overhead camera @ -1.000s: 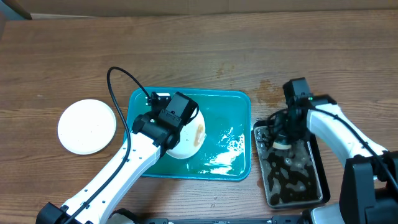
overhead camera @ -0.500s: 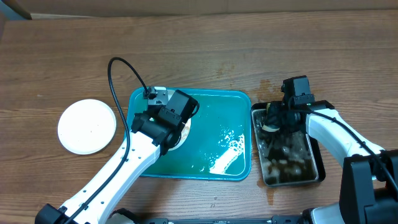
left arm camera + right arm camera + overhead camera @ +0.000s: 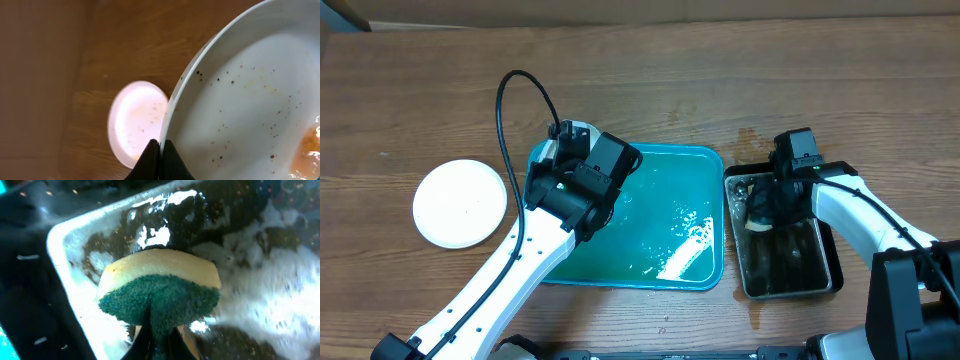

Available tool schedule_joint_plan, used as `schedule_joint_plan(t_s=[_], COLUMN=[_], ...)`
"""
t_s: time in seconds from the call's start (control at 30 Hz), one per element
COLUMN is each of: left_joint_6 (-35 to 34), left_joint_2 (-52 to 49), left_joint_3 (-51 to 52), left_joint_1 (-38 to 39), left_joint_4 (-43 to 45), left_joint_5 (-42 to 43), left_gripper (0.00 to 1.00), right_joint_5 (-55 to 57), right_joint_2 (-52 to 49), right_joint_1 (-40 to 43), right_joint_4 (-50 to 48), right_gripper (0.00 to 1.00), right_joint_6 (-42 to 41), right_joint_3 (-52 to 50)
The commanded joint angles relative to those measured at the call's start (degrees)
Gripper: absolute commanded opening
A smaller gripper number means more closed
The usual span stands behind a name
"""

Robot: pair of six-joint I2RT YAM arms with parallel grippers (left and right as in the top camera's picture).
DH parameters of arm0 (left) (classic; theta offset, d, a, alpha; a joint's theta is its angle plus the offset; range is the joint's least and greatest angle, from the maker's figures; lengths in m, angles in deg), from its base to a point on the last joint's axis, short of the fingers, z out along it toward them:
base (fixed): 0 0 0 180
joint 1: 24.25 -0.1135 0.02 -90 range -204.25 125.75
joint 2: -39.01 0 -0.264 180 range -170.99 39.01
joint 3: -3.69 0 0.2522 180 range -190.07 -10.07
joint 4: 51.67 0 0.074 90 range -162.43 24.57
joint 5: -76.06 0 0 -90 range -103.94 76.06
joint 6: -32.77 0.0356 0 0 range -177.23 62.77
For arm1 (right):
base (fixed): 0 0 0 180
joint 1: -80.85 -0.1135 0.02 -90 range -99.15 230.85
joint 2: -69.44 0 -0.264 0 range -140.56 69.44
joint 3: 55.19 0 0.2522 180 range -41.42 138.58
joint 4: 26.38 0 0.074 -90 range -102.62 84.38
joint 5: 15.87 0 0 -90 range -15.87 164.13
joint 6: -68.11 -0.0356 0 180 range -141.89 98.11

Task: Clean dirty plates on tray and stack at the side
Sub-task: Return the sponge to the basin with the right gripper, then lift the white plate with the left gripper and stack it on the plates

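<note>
Plates and tray: positions and condition

The held plate [image 3: 240,100] is white, raised and tilted steeply, clamped at its rim, with dark specks across its face and an orange-brown smear near one edge. The second plate [image 3: 460,203], also white, lies flat on the table [image 3: 720,80], left of the tray [image 3: 660,185]. The tray is teal, rectangular and round-cornered, with water [image 3: 685,245] pooled in it.
</note>
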State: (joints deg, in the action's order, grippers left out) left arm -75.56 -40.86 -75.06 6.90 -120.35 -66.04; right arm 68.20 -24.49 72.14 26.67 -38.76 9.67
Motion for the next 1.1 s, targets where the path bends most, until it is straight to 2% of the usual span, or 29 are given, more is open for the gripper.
schedule_joint_plan(t_s=[0.0,0.13,0.23,0.83,1.07], left_joint_6=[8.0,16.2,18.6,18.3,12.1], left_joint_2=[1.3,1.2,1.2,1.2,1.2], left_joint_3=[-1.5,-1.5,-1.5,-1.5,-1.5], left_joint_1=[1.5,4.3,6.5,8.2,7.6], left_joint_4=[2.2,4.6,6.2,6.9,5.2], left_joint_5=[-5.5,-5.5,-5.8,-6.8,-4.1], left_gripper=[0.04,0.04,0.04,0.04,0.04], right_joint_5=[0.9,0.9,0.9,0.9,0.9], right_joint_2=[0.6,0.6,0.6,0.6,0.6], right_joint_1=[0.1,0.1,0.1,0.1,0.1], right_joint_4=[0.0,0.0,0.0,-0.2,-0.2], right_gripper=[0.04,0.04,0.04,0.09,0.09], right_joint_6=[0.6,0.6,0.6,0.6,0.6], right_joint_3=[0.5,0.5,0.5,0.5,0.5])
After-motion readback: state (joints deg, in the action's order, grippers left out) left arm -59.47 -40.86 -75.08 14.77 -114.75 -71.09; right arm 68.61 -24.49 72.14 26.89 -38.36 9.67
